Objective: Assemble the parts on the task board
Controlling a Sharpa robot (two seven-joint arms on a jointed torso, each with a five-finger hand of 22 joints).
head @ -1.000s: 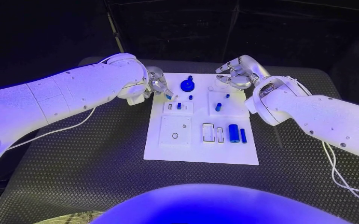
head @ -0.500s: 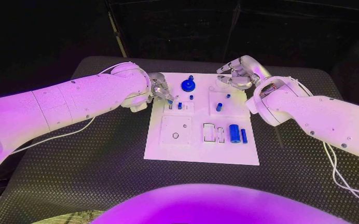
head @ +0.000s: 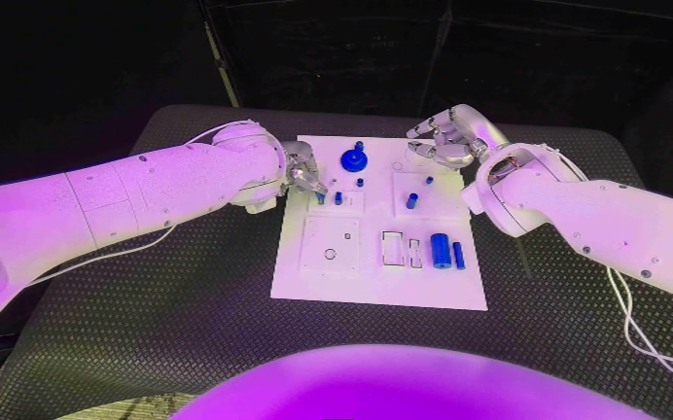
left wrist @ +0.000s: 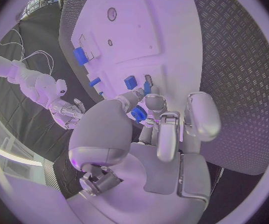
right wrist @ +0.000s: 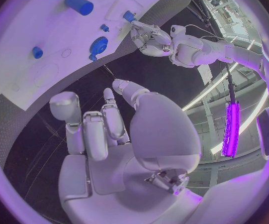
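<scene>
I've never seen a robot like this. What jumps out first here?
Two white arms meet over a white task board dotted with small blue parts. The left hand pinches a small blue part at the board's far left edge, while the right hand hovers with curled fingers over the far right corner.

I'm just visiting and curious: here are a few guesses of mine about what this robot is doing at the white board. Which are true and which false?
1. The left hand is at the white task board's edge, by a small blue part. True.
2. The right hand grips the large blue cylinder. False: the cylinder lies on the board, nearer the robot; the hand hovers by the far corner with fingers curled, holding nothing visible.
3. A round blue gear-like part sits at the board's far end. True.
4. The board lies on a white tablecloth. False: it lies on the black textured table.
</scene>
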